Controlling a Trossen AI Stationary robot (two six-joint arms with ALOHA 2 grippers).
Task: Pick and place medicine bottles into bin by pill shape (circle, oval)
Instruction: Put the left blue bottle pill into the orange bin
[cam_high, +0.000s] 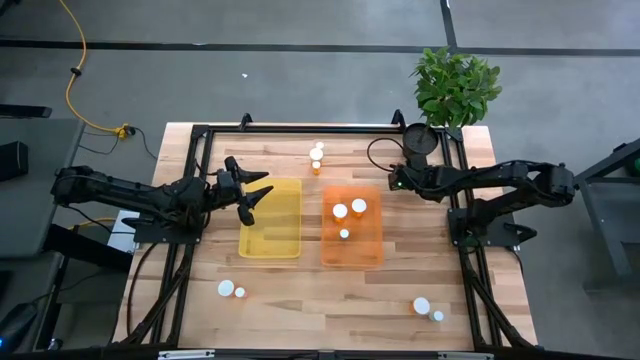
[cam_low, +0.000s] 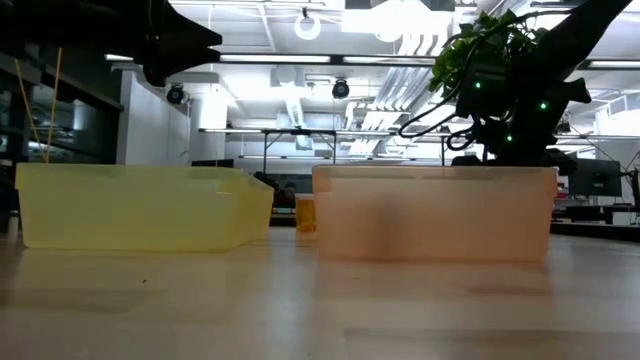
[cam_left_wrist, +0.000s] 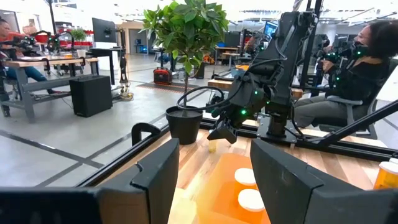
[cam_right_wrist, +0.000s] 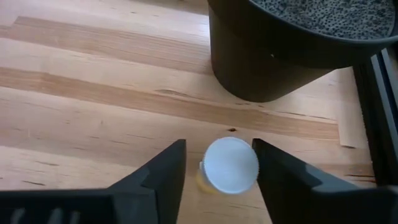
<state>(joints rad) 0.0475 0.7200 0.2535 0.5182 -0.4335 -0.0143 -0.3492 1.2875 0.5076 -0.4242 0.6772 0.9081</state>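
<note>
Our right gripper (cam_right_wrist: 216, 171) hangs over a medicine bottle (cam_right_wrist: 229, 165) that stands upright near the black plant pot (cam_right_wrist: 292, 46) at the far right part of the table (cam_high: 300, 300). Its jaws are part open, one finger on each side of the white cap, and neither touches it, so we hold nothing yet. We judge the spread is kept wider than the cap so the fingers can drop past it and grip the orange body below. The pot sits just beyond the jaws, so we think the approach comes from above to avoid brushing it.

Our left gripper (cam_high: 255, 195) waits above the far edge of the yellow bin (cam_high: 272, 240), jaws open and empty, pointing across toward the other arm. We read this as a parked pose, clear of the sorting work.

Ahead of those left jaws lies the orange bin (cam_high: 352, 250), holding three bottles (cam_high: 349, 210) with white caps up. The yellow bin looks empty. More bottles stand outside the bins: a cluster (cam_high: 316, 155) by the far edge between the arms, a pair (cam_high: 231, 290) near the front left, and a pair (cam_high: 428, 308) near the front right. We cannot tell any pill shape from here.
</note>
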